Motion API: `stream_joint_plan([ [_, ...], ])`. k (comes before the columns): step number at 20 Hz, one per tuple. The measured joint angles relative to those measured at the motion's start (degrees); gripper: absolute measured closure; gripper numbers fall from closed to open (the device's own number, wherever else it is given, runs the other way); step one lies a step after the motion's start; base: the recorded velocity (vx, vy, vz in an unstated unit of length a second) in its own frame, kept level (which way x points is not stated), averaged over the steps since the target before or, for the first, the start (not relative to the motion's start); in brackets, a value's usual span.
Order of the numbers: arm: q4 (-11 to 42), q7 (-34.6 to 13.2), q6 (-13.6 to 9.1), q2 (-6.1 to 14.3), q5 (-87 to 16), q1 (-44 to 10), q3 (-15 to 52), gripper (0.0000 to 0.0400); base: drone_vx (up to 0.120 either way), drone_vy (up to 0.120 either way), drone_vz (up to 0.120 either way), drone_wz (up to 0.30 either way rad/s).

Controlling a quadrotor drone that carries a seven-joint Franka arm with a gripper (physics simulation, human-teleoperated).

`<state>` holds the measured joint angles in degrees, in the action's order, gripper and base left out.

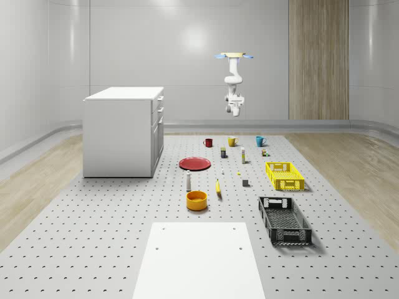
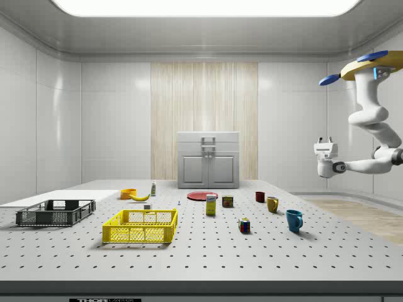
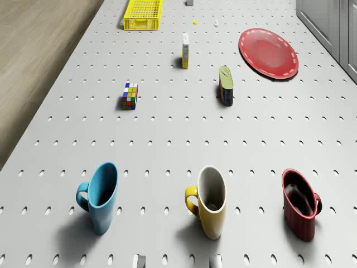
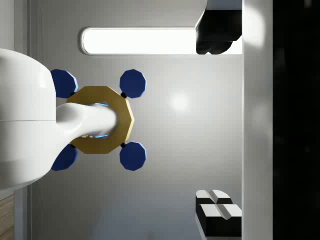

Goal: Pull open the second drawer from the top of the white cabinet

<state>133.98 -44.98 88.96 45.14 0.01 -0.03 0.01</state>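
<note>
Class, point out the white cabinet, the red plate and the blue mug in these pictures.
white cabinet (image 1: 118, 137), whole-scene view, its side wall.
red plate (image 3: 268, 53), drone view, its centre.
blue mug (image 3: 103, 195), drone view, its outer wall.

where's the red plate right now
The red plate lies flat on the perforated table in the whole-scene view, just right of the white cabinet, with the red mug behind it.

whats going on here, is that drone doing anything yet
Not yet. The drone hovers high above the far end of the table, over the row of mugs, its arm hanging with the gripper holding nothing. The white cabinet stands well apart from it, its drawers shut.
</note>
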Motion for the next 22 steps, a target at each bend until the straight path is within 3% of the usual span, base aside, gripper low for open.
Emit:
stream_joint_plan([
  [3, -3.6, 0.1, -3.1, -0.4, 0.0, -0.1, 0.0, 0.0063, 0.0, 0.0, 0.0, 0.0],
  [7, -8.6, 0.1, -6.4, -1.9, 0.1, -0.2, 0.1, 0.0086, 0.0, 0.0, 0.0, 0.0],
  [8, -9.7, 0.3, -7.1, -2.3, 2.0, 0.0, -1.1, 0.0089, 0.0, 0.0, 0.0, 0.0],
  [10, -10.5, 2.8, -8.5, -3.0, 14.9, 1.9, -9.8, 0.0089, 0.08, -0.12, 0.0, 0.0],
  [15, -5.3, 6.9, -10.2, -3.1, 40.4, 7.5, -26.9, 0.0092, 0.12, -0.12, 0.056, 0.0],
  [22, 1.2, 8.9, -9.4, -1.1, 54.6, 13.4, -36.9, 0.0098, 0.12, -0.12, 0.12, 0.0],
])
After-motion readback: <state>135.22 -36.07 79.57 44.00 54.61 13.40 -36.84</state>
